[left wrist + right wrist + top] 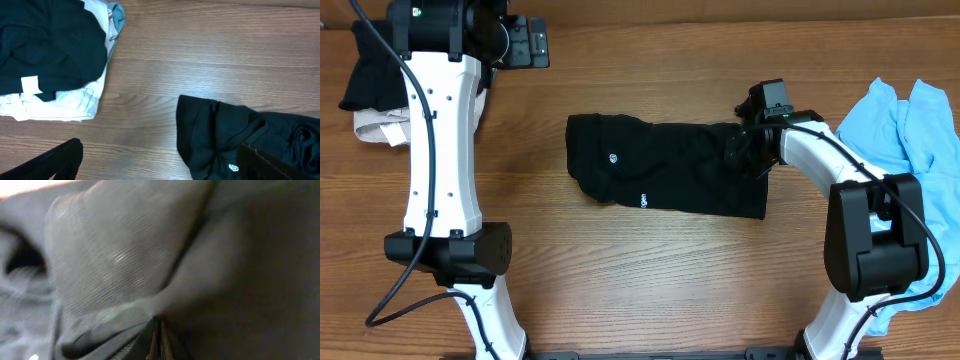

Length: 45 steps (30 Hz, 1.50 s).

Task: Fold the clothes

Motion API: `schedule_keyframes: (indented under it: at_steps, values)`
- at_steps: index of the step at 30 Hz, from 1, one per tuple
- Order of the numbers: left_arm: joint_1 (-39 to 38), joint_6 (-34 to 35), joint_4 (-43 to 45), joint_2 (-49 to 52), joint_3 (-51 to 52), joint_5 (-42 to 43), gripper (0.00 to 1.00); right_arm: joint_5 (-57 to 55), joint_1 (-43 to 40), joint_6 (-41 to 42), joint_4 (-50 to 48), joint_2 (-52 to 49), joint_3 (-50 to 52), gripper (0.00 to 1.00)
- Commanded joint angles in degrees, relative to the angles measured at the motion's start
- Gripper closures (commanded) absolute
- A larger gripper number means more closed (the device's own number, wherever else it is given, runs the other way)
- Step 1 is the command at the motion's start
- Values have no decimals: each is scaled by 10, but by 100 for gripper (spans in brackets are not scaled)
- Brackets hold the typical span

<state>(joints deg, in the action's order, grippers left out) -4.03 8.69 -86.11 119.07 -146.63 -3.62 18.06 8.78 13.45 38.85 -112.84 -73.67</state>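
1. Overhead: the black garment (660, 165) lies mid-table (650, 280). The right gripper (745, 148) meets its right end, and the left gripper (520, 42) hangs well apart.
2. Left wrist: fingers (60, 160) spread wide, holding nothing.
3. Right wrist: jaws pinched together on black cloth.

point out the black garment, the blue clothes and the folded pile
black garment (665, 177), overhead view, its middle panel
blue clothes (920, 125), overhead view, upper part
folded pile (50, 45), left wrist view, black top layer

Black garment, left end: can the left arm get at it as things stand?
Probably yes. Bare table lies between the left gripper and the black garment's near end, its fingers look open, and the clothes pile sits off to the side.
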Motion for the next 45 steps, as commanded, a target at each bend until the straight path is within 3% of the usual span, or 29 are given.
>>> schedule_keyframes:
  at_steps: [1, 8, 17, 28, 36, 45]
  values:
    - [2, 6, 4, 7, 2, 7, 0, 91, 3, -22, 6, -2, 5, 93]
    - [2, 6, 13, 7, 2, 7, 0, 182, 16, -66, 43, 10, 4, 93]
    - [2, 6, 14, 7, 2, 7, 0, 128, 74, -92, 104, 10, 1, 93]
    - [2, 5, 17, 7, 2, 5, 0, 120, 3, -83, 187, 49, -172, 92]
    - [2, 8, 33, 7, 2, 7, 0, 0, -31, -38, 168, 38, -180, 89]
    - [2, 8, 35, 7, 2, 7, 0, -15, -23, -38, 119, -36, -172, 94]
